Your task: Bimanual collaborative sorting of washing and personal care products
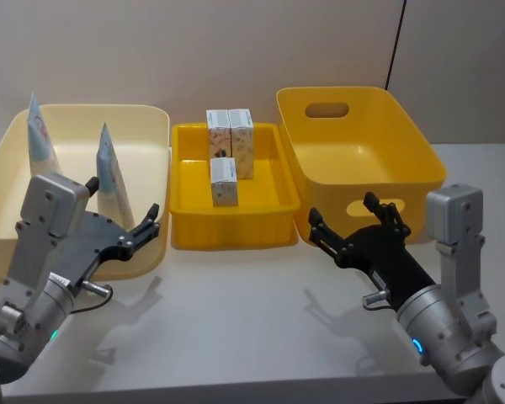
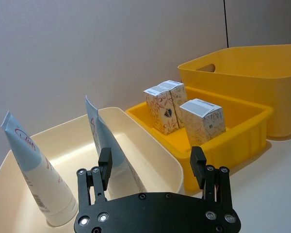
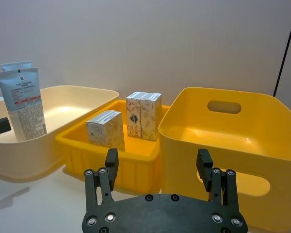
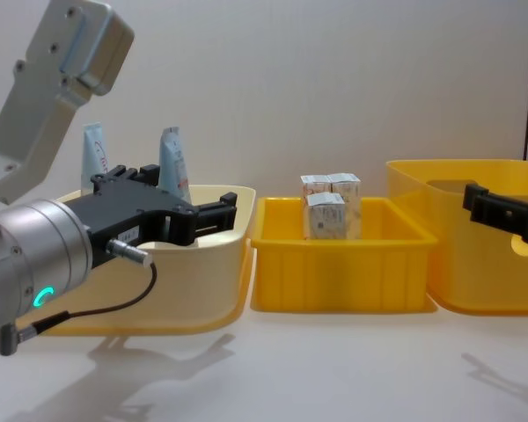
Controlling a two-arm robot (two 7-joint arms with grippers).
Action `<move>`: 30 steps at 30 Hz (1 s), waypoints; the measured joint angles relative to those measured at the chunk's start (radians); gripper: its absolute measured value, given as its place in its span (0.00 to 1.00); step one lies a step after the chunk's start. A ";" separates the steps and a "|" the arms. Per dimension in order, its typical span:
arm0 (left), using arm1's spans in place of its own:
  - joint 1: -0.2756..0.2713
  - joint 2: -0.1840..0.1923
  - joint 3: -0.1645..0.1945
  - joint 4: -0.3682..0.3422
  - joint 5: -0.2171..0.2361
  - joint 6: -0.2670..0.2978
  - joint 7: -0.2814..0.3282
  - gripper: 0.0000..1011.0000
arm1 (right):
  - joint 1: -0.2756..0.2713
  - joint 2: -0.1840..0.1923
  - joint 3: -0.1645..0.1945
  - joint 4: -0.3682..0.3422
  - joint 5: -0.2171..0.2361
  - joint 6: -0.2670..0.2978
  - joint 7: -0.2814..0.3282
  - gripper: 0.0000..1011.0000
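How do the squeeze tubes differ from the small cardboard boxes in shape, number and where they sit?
The squeeze tubes are tall, tapering and pale blue-white. The cardboard boxes are short, rectangular and whitish with coloured prints. There are two tubes, in the cream bin, and three boxes, in the shallow yellow tray. Both kinds stand on end inside their containers.
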 joint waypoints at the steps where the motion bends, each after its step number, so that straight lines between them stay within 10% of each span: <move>1: 0.000 0.000 0.000 0.000 0.000 0.000 0.000 0.99 | 0.000 0.000 0.000 0.000 0.000 0.000 0.000 0.99; 30: 0.000 0.000 0.000 0.000 0.000 0.000 0.000 0.99 | 0.000 0.000 0.000 0.000 0.000 0.000 0.000 0.99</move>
